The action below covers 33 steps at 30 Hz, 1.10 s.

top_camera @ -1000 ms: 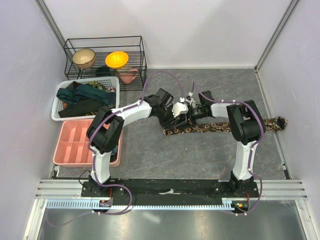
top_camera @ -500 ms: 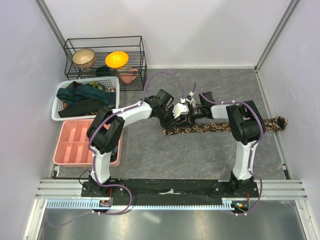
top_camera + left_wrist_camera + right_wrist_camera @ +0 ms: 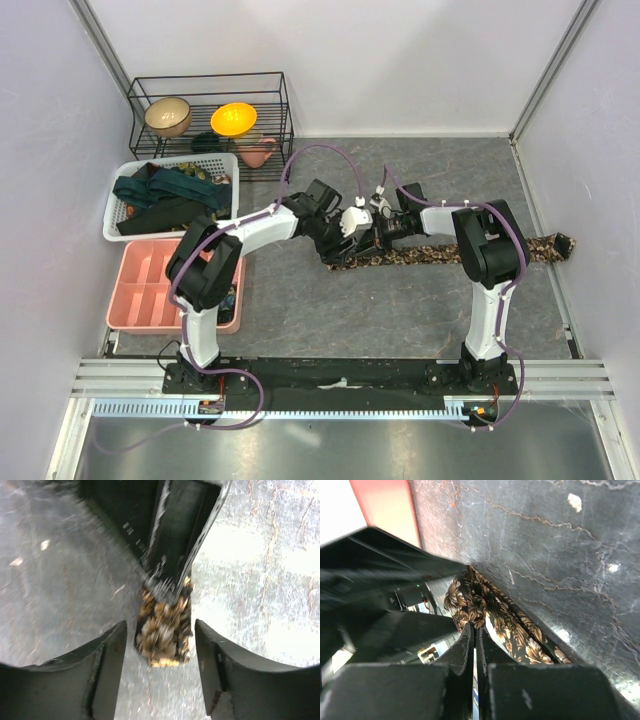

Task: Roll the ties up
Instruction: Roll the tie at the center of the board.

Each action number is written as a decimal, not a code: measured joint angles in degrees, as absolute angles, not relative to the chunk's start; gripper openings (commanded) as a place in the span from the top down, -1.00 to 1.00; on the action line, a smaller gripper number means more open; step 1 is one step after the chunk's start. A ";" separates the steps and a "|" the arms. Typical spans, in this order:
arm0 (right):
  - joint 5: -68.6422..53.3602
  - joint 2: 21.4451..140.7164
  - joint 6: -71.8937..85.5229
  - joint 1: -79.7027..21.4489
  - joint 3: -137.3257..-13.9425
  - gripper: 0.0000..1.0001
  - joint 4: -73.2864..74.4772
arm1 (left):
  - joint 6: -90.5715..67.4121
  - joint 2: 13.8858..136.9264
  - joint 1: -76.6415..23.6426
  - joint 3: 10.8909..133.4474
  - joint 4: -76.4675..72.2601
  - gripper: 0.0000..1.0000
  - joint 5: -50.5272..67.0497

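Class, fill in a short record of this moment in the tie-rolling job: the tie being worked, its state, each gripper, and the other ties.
Tie in work: brown patterned tie
Position: stretched mostly flat across the grey table
Worked end: looks bunched or folded over, not yet a coil
Right gripper: shut on that end
Left gripper: open, one finger on either side of the same end
Other ties: dark ties heaped in the white basket
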State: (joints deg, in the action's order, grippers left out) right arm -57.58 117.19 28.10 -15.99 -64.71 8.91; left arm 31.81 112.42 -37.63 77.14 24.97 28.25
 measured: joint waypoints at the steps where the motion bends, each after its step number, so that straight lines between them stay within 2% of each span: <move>1: -57.49 117.19 27.51 -15.99 -64.77 1.00 9.30 | 31.83 111.90 -37.32 76.95 24.99 -0.39 28.25; 3: -57.23 117.19 26.63 -15.97 -64.90 1.00 9.91 | 32.29 110.98 -36.64 76.73 24.97 -0.53 28.27; 8: -57.10 117.49 24.97 -15.97 -65.19 1.00 10.48 | 33.93 110.41 -36.38 76.73 25.28 -0.67 28.34; 9: -57.10 117.58 24.75 -15.97 -65.19 1.00 10.50 | 34.15 110.48 -36.67 76.77 25.52 -0.75 28.34; 13: -57.12 117.93 24.18 -15.97 -65.19 1.00 10.57 | 35.05 111.66 -38.96 78.02 26.20 -0.76 28.08; 20: -57.17 117.95 24.16 -15.97 -65.19 1.00 10.55 | 36.07 116.07 -42.15 80.99 27.38 -0.28 24.47; 23: -57.19 117.95 24.25 -15.99 -65.19 1.00 10.50 | 37.78 116.79 -42.63 81.23 28.42 -0.01 22.65; 24: -57.28 117.95 24.58 -16.01 -65.19 0.99 10.41 | 38.70 116.79 -42.63 81.28 28.95 0.14 22.20; 29: -58.08 117.95 27.11 -16.49 -64.88 0.94 8.36 | 42.70 116.05 -42.22 79.96 28.97 0.27 21.30; 30: -58.24 117.95 27.86 -16.73 -64.64 0.90 7.64 | 43.55 115.52 -42.15 79.24 28.77 0.29 21.28; 31: -58.39 117.95 28.73 -17.04 -64.34 0.69 6.85 | 44.42 114.98 -42.06 78.52 28.77 0.29 21.28; 33: -58.46 117.95 29.98 -17.58 -63.88 0.43 6.02 | 45.82 114.21 -41.80 77.43 28.82 0.28 21.39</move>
State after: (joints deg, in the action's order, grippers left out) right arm -58.46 117.95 29.98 -17.58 -63.88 6.02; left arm 45.82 114.21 -41.80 77.43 28.82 21.39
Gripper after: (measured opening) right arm 0.121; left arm 0.363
